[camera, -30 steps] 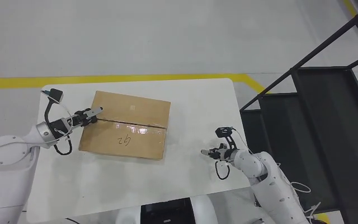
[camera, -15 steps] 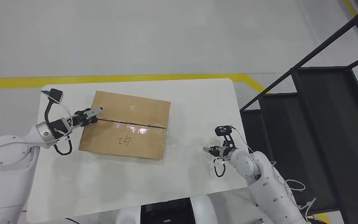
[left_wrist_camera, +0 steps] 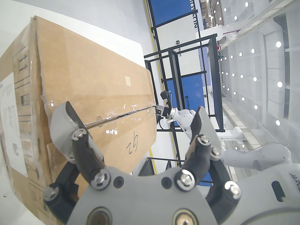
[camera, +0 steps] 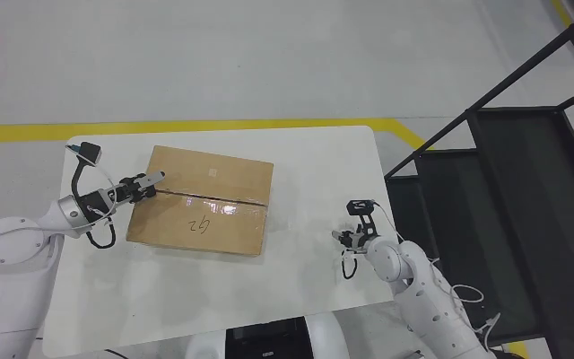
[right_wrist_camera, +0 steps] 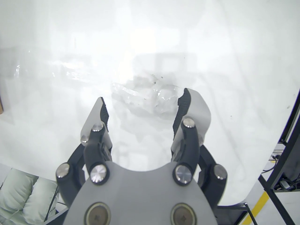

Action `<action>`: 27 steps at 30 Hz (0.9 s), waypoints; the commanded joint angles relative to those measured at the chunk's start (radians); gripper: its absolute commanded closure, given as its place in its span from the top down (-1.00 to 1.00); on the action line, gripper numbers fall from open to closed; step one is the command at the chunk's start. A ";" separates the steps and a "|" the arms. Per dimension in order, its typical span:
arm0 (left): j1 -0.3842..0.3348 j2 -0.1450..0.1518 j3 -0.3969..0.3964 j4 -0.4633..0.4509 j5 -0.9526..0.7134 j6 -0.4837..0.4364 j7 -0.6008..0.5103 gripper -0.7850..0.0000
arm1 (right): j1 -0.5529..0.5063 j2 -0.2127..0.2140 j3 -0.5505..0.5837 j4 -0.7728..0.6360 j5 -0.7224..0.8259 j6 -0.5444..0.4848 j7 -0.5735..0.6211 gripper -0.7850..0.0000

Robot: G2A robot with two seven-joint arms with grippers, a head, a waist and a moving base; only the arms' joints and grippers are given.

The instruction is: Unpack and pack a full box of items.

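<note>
One white table (camera: pixel 314 170) is carrying everything listed here. A yellow floor line (camera: pixel 224 128) is running past its far edge and a black steel frame (camera: pixel 502 170) is standing off its right side.

One cardboard box (camera: pixel 202 202) is sitting closed on the left half of the table. Its flaps are meeting at a taped centre seam, and a handwritten mark is lying on the near flap. The left wrist view is supplying the finer detail: a dark slit is running along that seam through the clear tape, and a white label (left_wrist_camera: pixel 10 118) is sticking to the box's end face.

Two grippers are in place:
- **Left:** The left gripper (camera: pixel 151 182) is sitting at the box's left end, level with the seam. Its own view is showing the fingers (left_wrist_camera: pixel 68 118) spread wide, one lying over the box's top edge just beside the seam, the other showing against the room beyond the box.
- **Right:** The right gripper (camera: pixel 341 238) is hanging near the table's right edge, well apart from the box. Its fingers (right_wrist_camera: pixel 185 108) are also standing spread, pinching nothing.

One small wad of clear film (right_wrist_camera: pixel 140 90) is lying on the table just past the right fingertips. The right wrist view is supplying this detail.
</note>
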 commanded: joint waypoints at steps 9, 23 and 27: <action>0.000 0.000 0.000 0.000 0.000 0.000 0.000 1.00 | 0.016 -0.002 -0.024 0.010 -0.051 0.032 0.024 0.46; 0.000 0.000 0.000 0.000 0.000 0.000 0.000 1.00 | 0.025 -0.005 -0.036 0.014 -0.067 0.044 0.037 -0.84; 0.000 0.000 0.000 0.000 0.000 0.000 0.000 1.00 | 0.025 -0.004 -0.036 0.010 -0.074 0.047 0.041 -1.00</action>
